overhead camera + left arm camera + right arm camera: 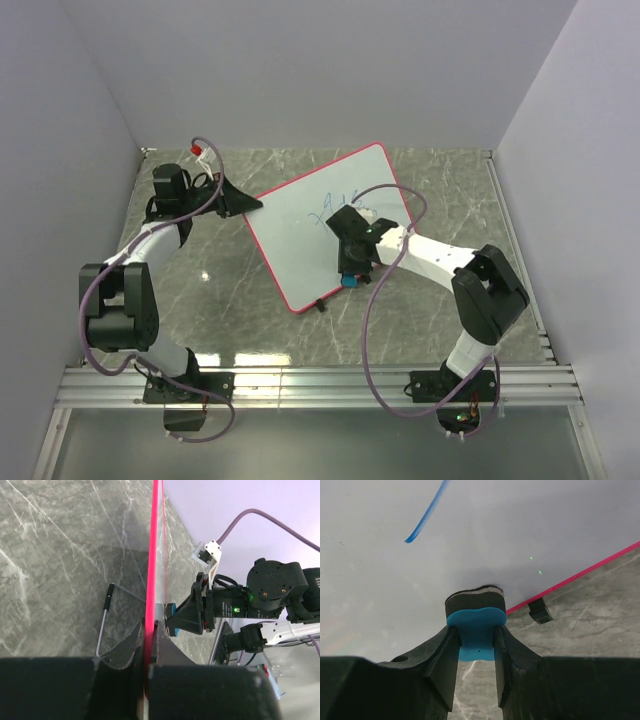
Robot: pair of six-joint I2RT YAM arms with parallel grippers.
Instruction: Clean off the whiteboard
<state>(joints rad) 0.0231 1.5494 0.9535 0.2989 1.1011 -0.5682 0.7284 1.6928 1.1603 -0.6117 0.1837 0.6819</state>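
The whiteboard (300,225), white with a red-pink frame, lies tilted on the table with blue scribbles (335,205) near its middle. My left gripper (252,205) is shut on its left corner; in the left wrist view the red frame edge (153,555) runs up from between my fingers. My right gripper (349,272) is shut on a small blue eraser (476,630) and presses its dark felt (475,602) on the board near the lower edge. A blue stroke (427,515) shows on the board ahead of the eraser. A black foot (540,611) sits under the frame.
The grey marbled tabletop (440,190) is walled at the back and both sides. A metal rail (320,385) runs along the near edge by the arm bases. A thin wire stand (102,625) shows under the board in the left wrist view.
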